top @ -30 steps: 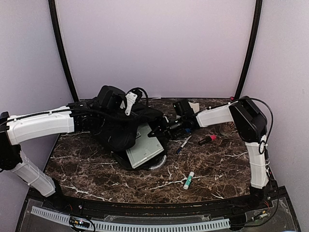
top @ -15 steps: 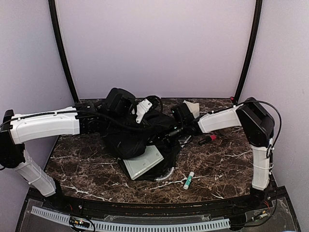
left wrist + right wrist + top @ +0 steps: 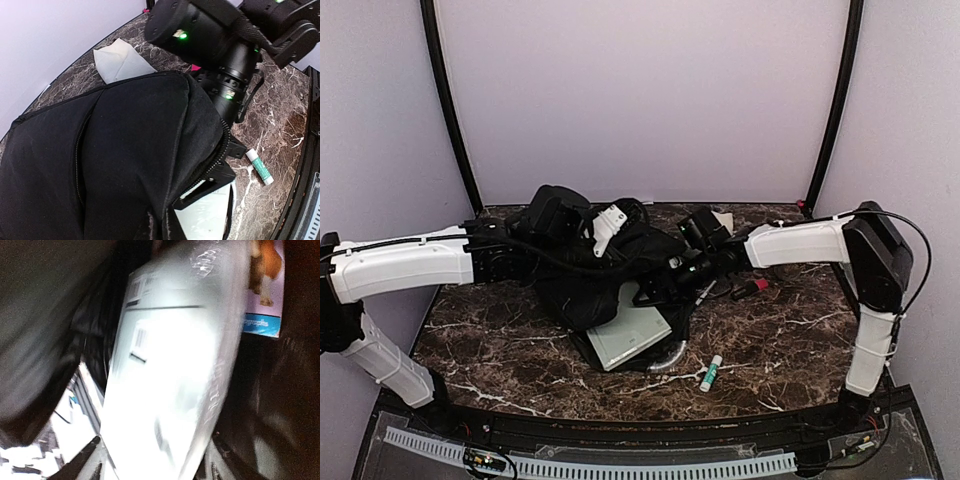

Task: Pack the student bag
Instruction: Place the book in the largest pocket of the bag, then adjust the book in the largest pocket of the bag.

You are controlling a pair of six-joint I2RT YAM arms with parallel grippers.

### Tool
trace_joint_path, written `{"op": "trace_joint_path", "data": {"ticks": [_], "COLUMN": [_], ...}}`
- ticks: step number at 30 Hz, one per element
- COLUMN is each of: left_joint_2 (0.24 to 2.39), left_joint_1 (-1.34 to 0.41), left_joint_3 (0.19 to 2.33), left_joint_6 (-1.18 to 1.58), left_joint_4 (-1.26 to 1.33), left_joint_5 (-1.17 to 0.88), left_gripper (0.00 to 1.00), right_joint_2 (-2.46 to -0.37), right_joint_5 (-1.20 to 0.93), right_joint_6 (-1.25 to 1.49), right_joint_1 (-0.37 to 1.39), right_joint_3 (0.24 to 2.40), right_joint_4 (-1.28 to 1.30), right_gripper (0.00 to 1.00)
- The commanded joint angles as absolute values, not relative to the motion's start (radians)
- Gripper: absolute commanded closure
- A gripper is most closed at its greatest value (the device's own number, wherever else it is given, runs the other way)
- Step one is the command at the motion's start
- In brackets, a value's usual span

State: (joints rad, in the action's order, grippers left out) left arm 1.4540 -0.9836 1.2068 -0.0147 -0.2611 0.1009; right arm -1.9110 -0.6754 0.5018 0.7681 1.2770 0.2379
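The student bag (image 3: 582, 285) lies mid-worktop, toward the far edge. Its top fabric is clenched and lifted by the left gripper (image 3: 570, 222). The right gripper (image 3: 655, 289) is released at the mouth, beside a half-inserted shrink-wrapped book (image 3: 632, 336). The book should be pushed squarely inward while the mouth is held up.

Nothing can be read. The shiny wrapped package (image 3: 175, 365) lying between and ahead of the jaws of the right gripper (image 3: 152, 452) carries a barcode sticker (image 3: 139, 337) towards their left side. Farther ahead on the right is a blue strip (image 3: 262, 324) of white lettering. Both are too blurred to make out.
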Motion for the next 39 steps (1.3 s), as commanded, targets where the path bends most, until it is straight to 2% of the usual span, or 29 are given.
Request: {"op": "trace_joint_path", "data": {"ticks": [1, 8, 14, 19, 29, 32, 39], "left_joint_2": [1.368, 1.355, 1.347, 1.35, 1.357, 1.348, 1.342], "left_joint_1": [-0.986, -0.986, -0.986, -0.985, -0.982, -0.979, -0.971], "left_joint_3": [1.197, 1.173, 1.165, 1.175, 1.212, 1.221, 1.224], "left_joint_6": [-0.012, -0.02, -0.009, -0.007, -0.04, -0.045, -0.051], "left_joint_4": [-0.184, -0.161, -0.158, -0.173, -0.244, -0.255, -0.265], "left_joint_5": [0.136, 0.195, 0.175, 0.123, 0.117, 0.116, 0.12], "left_gripper": [1.0, 1.0, 1.0, 1.0, 1.0, 1.0, 1.0], "right_joint_2": [-1.759, -1.635, -1.556, -1.573, -1.599, -1.66, -1.752], "right_joint_5": [-0.5, -0.439, -0.349, -0.202, 0.058, 0.084, 0.119], "right_joint_6": [0.312, 0.075, -0.169, -0.4, -0.62, -0.632, -0.659], "right_joint_1": [0.824, 0.877, 0.991, 1.097, 1.243, 1.246, 1.259], "right_joint_3": [1.202, 1.108, 1.059, 1.104, 1.1, 1.125, 1.131], "right_joint_4": [0.254, 0.39, 0.464, 0.492, 0.346, 0.326, 0.277], "right_gripper": [0.29, 0.27, 0.4, 0.44, 0.43, 0.45, 0.39]}}
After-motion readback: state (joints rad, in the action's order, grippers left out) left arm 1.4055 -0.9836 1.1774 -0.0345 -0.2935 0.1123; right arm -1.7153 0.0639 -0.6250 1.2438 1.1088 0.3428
